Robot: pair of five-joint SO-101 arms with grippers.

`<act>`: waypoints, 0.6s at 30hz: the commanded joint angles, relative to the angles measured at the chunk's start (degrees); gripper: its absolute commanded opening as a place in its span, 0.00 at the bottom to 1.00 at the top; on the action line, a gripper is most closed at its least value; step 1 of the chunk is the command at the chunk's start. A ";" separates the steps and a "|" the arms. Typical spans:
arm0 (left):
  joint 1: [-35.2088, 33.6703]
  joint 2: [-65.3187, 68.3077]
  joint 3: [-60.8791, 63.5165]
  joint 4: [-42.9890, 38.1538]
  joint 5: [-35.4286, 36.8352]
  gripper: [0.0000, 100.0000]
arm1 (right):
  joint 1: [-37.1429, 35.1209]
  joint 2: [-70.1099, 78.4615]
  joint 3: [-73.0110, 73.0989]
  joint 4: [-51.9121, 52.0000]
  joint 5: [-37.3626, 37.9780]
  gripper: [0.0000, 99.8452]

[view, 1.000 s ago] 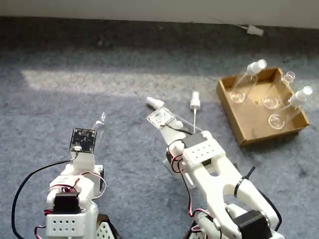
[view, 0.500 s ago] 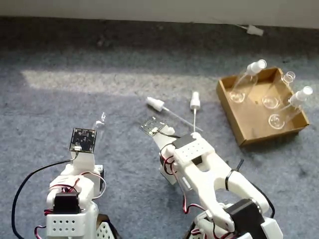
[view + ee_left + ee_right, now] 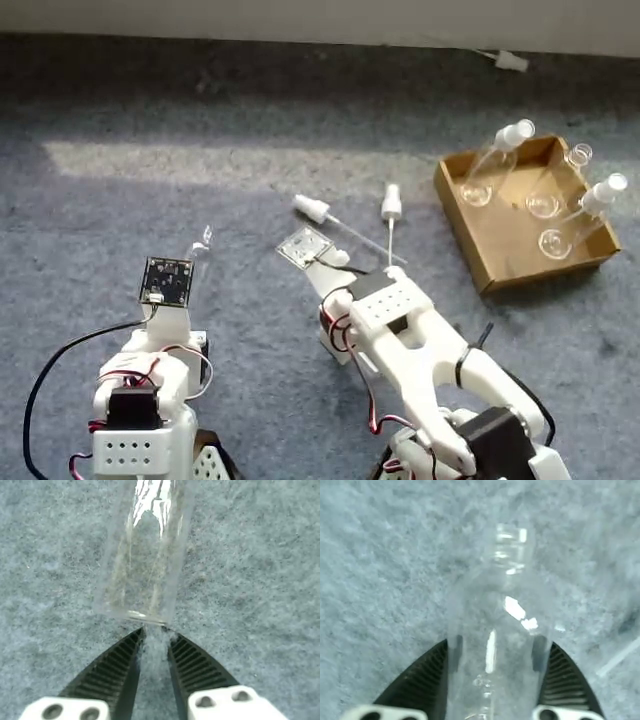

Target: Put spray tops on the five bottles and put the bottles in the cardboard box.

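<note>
The right gripper (image 3: 498, 647) is clamped on a topless bottle (image 3: 507, 610) near two loose spray tops (image 3: 312, 208), the left gripper (image 3: 156, 634), jaws narrowly apart, sits behind a second bare bottle (image 3: 145, 555), and the cardboard box (image 3: 510, 235) holds three bottles (image 3: 543, 205), one seemingly uncapped, so about half remains.

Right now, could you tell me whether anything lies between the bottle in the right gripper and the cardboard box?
Yes: two loose spray tops lie on the carpet between the bottle in the right gripper and the cardboard box. Lying flat, they would likely pass under a lifted bottle.
</note>
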 commanded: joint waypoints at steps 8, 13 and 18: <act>1.10 0.84 1.19 -0.44 -0.26 0.00 | -0.75 -24.57 -0.92 10.51 0.09 0.17; 1.10 0.84 1.19 -0.44 -0.26 0.00 | -0.75 -37.32 0.57 12.18 0.09 0.17; 1.10 0.84 1.19 -0.44 -0.26 0.00 | -0.75 -36.88 4.97 12.26 0.35 0.17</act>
